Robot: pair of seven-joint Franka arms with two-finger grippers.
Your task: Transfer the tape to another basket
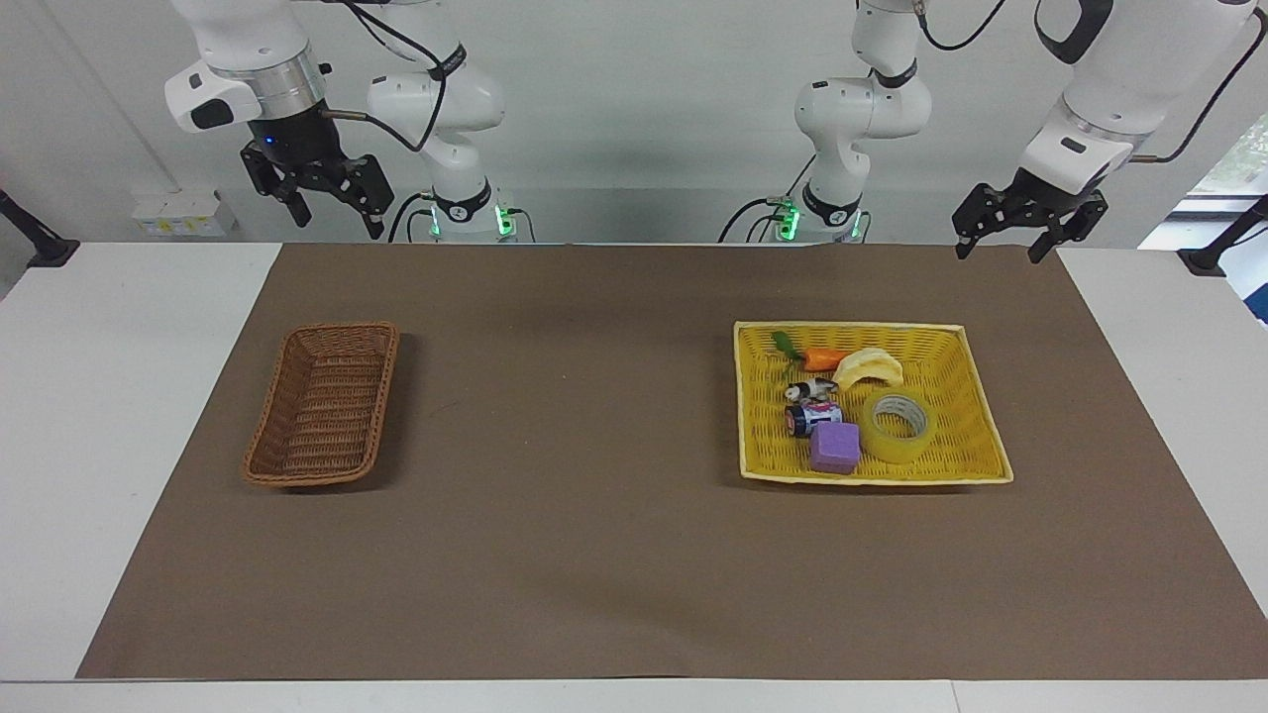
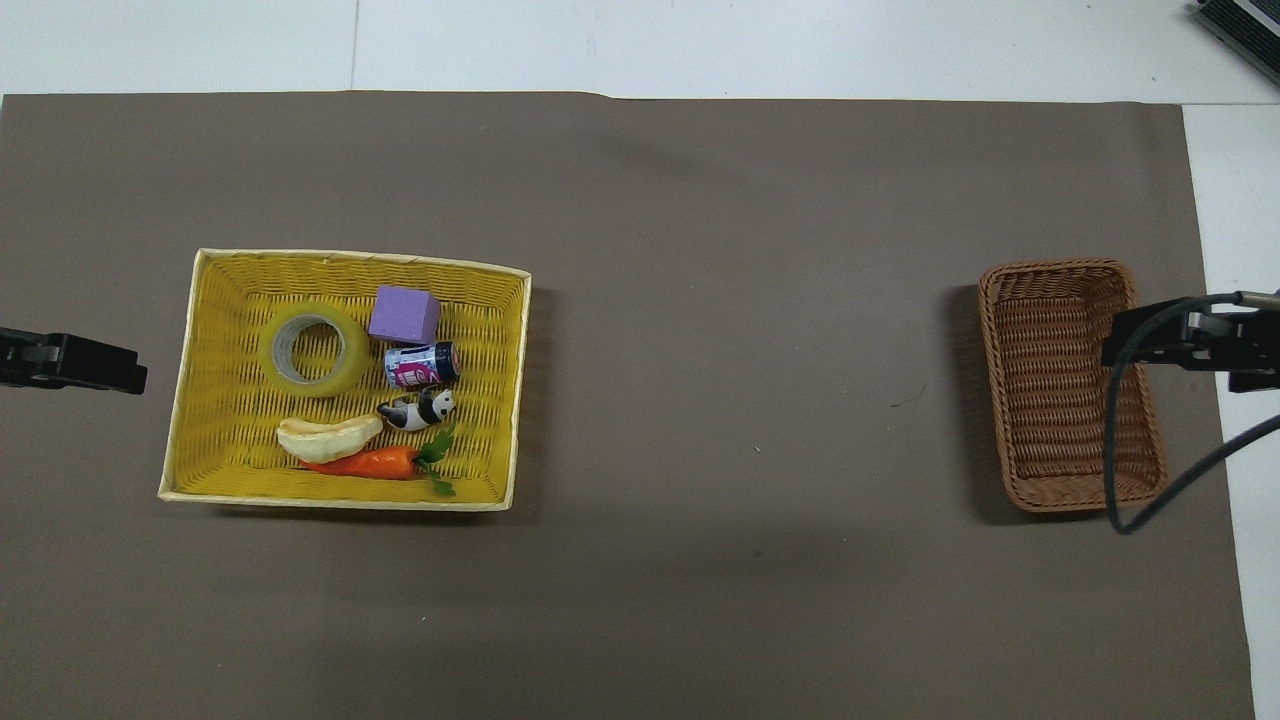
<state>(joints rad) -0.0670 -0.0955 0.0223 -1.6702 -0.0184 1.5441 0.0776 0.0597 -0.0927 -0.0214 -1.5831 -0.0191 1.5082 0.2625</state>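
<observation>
2 baskets (image 1: 322,404), 6 items (image 1: 898,425)

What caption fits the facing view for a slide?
Tape sits in the yellow tray; brown basket empty; left gripper and right gripper open, raised.
</observation>
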